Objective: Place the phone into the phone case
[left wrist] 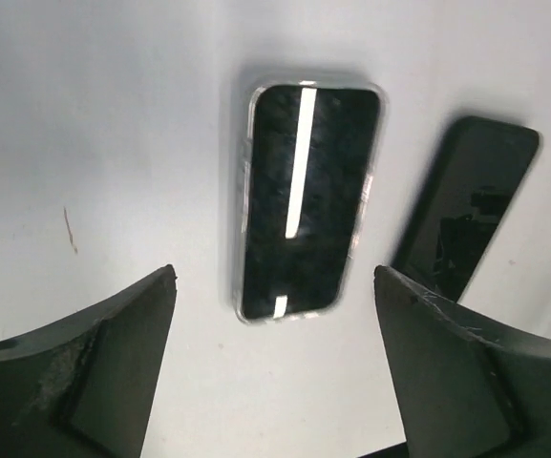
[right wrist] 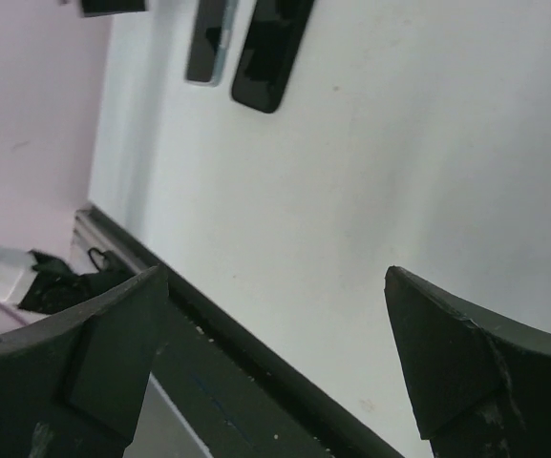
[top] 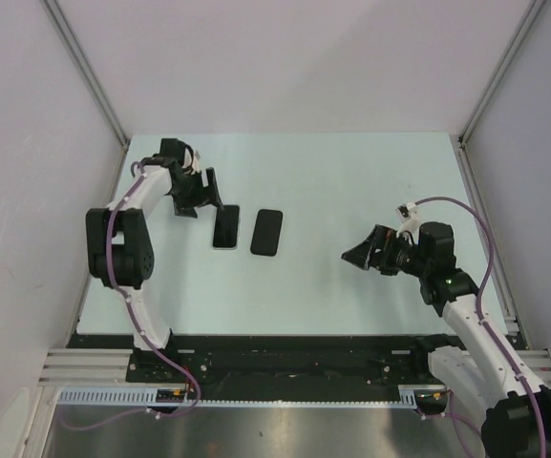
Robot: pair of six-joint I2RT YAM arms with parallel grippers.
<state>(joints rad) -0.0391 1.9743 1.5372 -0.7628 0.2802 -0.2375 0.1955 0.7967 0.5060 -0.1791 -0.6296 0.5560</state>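
A black phone (left wrist: 299, 200) lies flat inside the transparent phone case (left wrist: 245, 224), whose clear rim shows around it; the pair is left of centre on the table in the top view (top: 225, 228). A second black phone (top: 267, 232) lies bare just to its right, also in the left wrist view (left wrist: 471, 205). My left gripper (top: 205, 198) is open and empty, hovering just behind the cased phone (left wrist: 273, 286). My right gripper (top: 356, 255) is open and empty, well to the right above the table (right wrist: 275, 286).
The pale table (top: 351, 181) is walled by white panels on three sides. A black rail (top: 285, 353) runs along the near edge and shows in the right wrist view (right wrist: 256, 363). Both phones show at the top of the right wrist view (right wrist: 270, 48).
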